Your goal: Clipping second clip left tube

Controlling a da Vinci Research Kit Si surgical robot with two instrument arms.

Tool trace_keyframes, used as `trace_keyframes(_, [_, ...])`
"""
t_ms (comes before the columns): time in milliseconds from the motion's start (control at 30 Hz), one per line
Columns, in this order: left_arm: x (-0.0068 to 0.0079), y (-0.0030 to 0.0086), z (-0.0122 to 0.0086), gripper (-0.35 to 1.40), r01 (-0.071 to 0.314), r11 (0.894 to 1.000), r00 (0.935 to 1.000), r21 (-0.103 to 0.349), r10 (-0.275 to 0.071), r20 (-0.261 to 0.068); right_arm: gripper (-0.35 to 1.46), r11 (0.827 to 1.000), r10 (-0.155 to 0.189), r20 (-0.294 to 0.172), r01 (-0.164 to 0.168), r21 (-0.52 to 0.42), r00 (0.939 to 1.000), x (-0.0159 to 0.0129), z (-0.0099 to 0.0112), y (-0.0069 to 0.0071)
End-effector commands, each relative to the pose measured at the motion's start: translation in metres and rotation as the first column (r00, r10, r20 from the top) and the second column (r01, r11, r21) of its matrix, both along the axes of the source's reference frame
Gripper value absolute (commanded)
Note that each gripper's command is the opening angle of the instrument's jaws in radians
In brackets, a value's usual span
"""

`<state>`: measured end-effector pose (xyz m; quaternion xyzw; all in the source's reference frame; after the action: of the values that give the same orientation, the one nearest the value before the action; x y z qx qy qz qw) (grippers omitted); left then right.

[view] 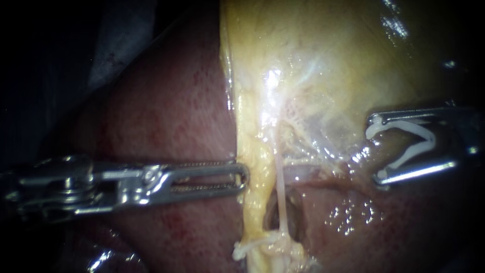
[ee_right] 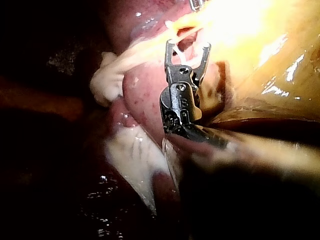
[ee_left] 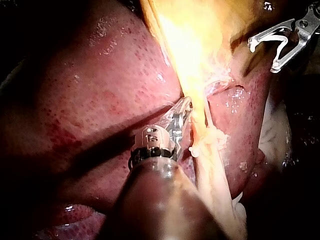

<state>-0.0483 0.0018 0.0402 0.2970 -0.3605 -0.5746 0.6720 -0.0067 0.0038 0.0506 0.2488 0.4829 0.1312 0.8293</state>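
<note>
Watching from the bench, I'd worry most that the clip (view: 411, 155) shakes loose or snags the thin film of the gallbladder (view: 323, 60) on its way over, since the right instrument (view: 376, 149) has a stretch to cross. The tube (view: 281, 192) is broad and yellow and runs from 12 to 6 o'clock left of a gap with liver (view: 166, 116) beside it. An off-square closing could catch only part of it, or tear it. The right jaws stand wide, the open white clip seated between them and touching both, at 3 o'clock from the tube and well apart from it. The left instrument (view: 245, 177) lies at 9 o'clock, its tip against the yellow edge; whether it grips anything I cannot tell.
</note>
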Motion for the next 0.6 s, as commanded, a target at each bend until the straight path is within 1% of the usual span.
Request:
trace_keyframes(33, [0.0000, 0.0000, 0.0000, -0.35, 0.000, 1.000, 1.0000, 0.000, 0.000, 0.000, 0.60, 1.000, 0.000, 0.000, 0.000, 0.000, 1.0000, 0.0000, 0.0000, 0.0000])
trace_keyframes(100, [0.0001, 0.0000, -0.0001, -0.35, 0.000, 1.000, 1.0000, 0.000, 0.000, 0.001, 0.60, 1.000, -0.002, -0.002, 0.002, 0.001, 1.0000, 0.0000, 0.0000, -0.0001])
trace_keyframes(200, [0.0007, -0.0003, -0.0006, -0.35, -0.003, 1.000, 1.0000, 0.001, 0.003, 0.003, 0.60, 1.000, -0.002, -0.002, 0.002, 0.000, 1.0000, 0.0000, 0.0001, -0.0002])
trace_keyframes(400, [0.0026, -0.0014, -0.0025, -0.35, -0.013, 1.000, 0.9999, 0.003, 0.013, 0.009, 0.60, 1.000, -0.005, -0.004, 0.005, 0.002, 1.0000, 0.0003, 0.0002, -0.0004])
trace_keyframes(500, [0.0039, -0.0016, -0.0040, -0.35, -0.016, 1.000, 0.9997, 0.007, 0.016, 0.017, 0.60, 1.000, -0.008, -0.007, 0.008, 0.003, 0.9999, 0.0005, 0.0003, -0.0006])
trace_keyframes(567, [0.0044, -0.0016, -0.0047, -0.35, -0.013, 1.000, 0.9998, 0.006, 0.013, 0.018, 0.60, 1.000, -0.008, -0.007, 0.008, 0.002, 0.9999, 0.0006, 0.0004, -0.0008])
trace_keyframes(600, [0.0047, -0.0016, -0.0049, -0.35, -0.017, 1.000, 0.9997, 0.002, 0.017, 0.019, 0.60, 1.000, -0.010, -0.008, 0.010, 0.003, 0.9999, 0.0007, 0.0004, -0.0008])
